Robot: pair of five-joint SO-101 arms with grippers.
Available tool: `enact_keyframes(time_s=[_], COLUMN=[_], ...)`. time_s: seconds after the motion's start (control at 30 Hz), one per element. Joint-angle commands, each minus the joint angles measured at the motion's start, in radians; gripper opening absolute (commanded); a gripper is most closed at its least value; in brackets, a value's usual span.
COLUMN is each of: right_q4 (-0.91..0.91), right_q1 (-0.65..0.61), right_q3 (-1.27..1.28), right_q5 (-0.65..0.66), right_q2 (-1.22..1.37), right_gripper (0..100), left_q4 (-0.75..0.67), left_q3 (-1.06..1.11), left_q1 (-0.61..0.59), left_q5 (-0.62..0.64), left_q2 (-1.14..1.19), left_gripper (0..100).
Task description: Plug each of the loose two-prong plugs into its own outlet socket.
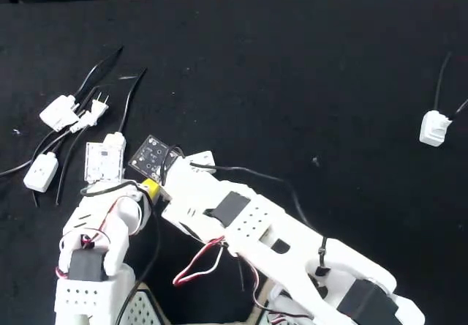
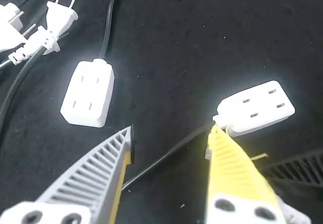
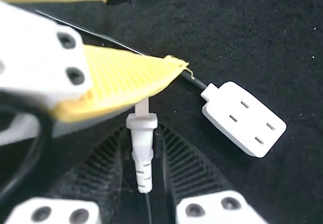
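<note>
Right jaws grip a plug (image 3: 143, 148), just beside the socket (image 3: 244, 118) on the counter (image 3: 282, 42). Left jaws stand part open, empty, with one yellow finger (image 3: 121, 77) crossing the plug's front. Risk: the finger may block or deflect insertion.

White two-prong plug (image 3: 142, 148) held in right gripper (image 3: 144, 133); white outlet socket (image 3: 245, 119) flat nearby; second plug (image 2: 60, 13) loose near second socket (image 2: 88, 94).

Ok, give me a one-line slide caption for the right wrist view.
Right gripper holding a white two-prong plug near a white outlet socket, the left arm's yellow finger covering its prongs.
</note>
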Motion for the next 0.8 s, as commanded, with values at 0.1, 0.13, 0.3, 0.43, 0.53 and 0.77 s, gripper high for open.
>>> enact_keyframes(time_s=[0.1,0.13,0.3,0.43,0.53,0.77], right_q4=[-0.034,-0.040,-0.038,-0.034,-0.034,-0.034], right_q1=[-0.011,-0.011,-0.011,-0.011,-0.009,-0.005], right_q3=[-0.031,-0.030,-0.030,-0.015,0.038,0.114], right_q5=[-0.029,-0.029,-0.026,-0.026,-0.025,-0.023], right_q2=[-0.042,-0.042,-0.042,-0.079,-0.180,-0.321], right_gripper=[1.0,1.0,1.0,1.0,1.0,1.0], left_q4=[-0.017,-0.017,-0.017,-0.017,-0.015,-0.017], left_q3=[-0.005,-0.005,-0.005,-0.005,-0.005,-0.005], left_q1=[0.007,0.007,0.007,0.007,0.005,0.005], left_q5=[0.072,0.072,0.068,0.066,0.066,0.066], left_q2=[0.006,0.006,0.006,0.006,0.006,0.006], left_gripper=[24,24,24,24,24,24])
